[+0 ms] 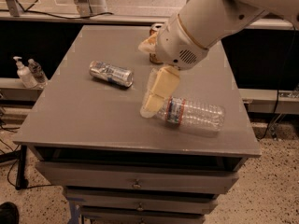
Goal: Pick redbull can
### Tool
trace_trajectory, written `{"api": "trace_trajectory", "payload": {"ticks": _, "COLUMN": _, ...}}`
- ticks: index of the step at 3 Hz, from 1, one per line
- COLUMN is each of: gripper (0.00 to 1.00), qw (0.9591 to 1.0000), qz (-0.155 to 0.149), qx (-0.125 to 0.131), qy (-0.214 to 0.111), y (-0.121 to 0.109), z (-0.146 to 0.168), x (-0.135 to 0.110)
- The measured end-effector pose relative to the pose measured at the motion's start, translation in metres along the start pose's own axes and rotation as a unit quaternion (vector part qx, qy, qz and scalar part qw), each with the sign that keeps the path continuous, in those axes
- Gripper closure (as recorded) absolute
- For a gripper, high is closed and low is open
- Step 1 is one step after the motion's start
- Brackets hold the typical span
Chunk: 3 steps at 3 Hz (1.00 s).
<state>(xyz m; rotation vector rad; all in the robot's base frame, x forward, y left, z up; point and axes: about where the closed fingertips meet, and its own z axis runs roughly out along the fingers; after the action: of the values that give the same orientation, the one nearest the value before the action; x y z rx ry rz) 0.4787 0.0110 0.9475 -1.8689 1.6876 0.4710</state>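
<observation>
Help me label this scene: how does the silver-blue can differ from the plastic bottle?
The redbull can is opaque silver metal with blue patches; the water bottle is clear plastic. The can is shorter and slimmer than the bottle. The gripper hangs by the bottle's end, apart from the can. Both lie on their sides on the table.

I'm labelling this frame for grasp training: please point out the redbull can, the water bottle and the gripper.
redbull can (111, 73): camera view, middle of its silver side.
water bottle (198, 117): camera view, clear ribbed body right of the label.
gripper (150, 105): camera view, its tip, overlapping the bottle's left end.
</observation>
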Motion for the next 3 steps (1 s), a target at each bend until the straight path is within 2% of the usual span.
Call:
{"api": "trace_trajectory", "payload": {"ticks": 1, "gripper": 0.00, "qw": 1.0000, "qz": 0.004, "qx": -0.004, "qy": 0.003, "y": -0.013, "z": 0.019, "x": 0.003}}
{"api": "trace_trajectory", "payload": {"ticks": 3, "gripper": 0.00, "qw": 0.9999, "qz": -0.003, "qx": 0.010, "qy": 0.002, "y": -0.072, "z": 0.060, "x": 0.013}}
